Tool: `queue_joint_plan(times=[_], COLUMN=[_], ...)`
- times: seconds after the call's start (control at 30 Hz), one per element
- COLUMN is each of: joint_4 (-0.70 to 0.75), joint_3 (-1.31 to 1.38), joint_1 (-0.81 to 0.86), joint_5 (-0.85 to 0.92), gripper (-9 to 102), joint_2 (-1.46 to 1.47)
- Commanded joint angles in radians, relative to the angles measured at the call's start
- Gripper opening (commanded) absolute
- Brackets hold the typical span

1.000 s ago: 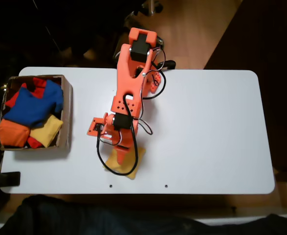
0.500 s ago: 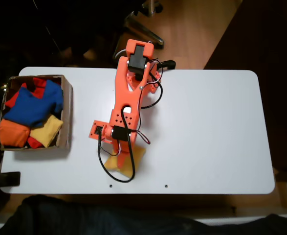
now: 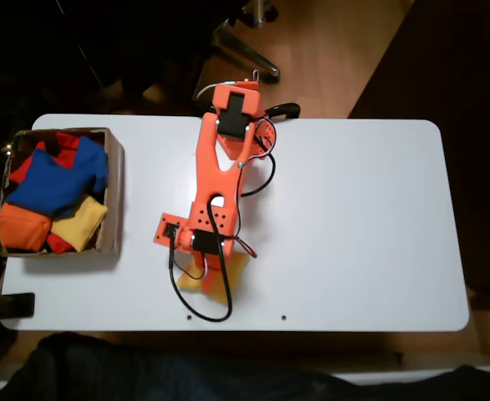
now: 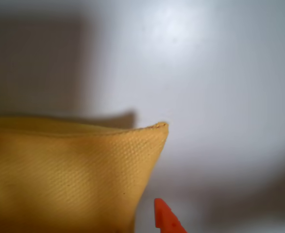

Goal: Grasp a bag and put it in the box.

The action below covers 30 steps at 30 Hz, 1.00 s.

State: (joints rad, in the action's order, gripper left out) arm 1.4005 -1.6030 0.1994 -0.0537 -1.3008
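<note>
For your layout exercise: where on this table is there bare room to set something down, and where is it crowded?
Free: the wide right half of the table, and the strip between box and arm. Crowded: the box, full of beanbags, and the front edge where the arm covers the yellow bag.

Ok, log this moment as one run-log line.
phase: reaching bag | arm: over bag near table front edge | fingers: one tip beside bag, grip unclear | box: holds other bags

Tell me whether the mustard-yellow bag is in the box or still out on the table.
Out. The bag lies on the white table under the gripper, well right of the box in the fixed view.
</note>
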Motion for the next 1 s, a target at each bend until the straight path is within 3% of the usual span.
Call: queue_joint_plan(times=[0.0,0.6,0.77,0.97], joint_4=[0.011,0.02,0.017,0.021], joint_3=[0.052,0.091,0.091,0.075], joint_1=[-0.011,-0.031,-0.035,-0.037], joint_5=[-0.008,0.006,0.018,0.029], gripper=[82,82,44,34], joint_2=[0.006,0.129,0.132,0.118])
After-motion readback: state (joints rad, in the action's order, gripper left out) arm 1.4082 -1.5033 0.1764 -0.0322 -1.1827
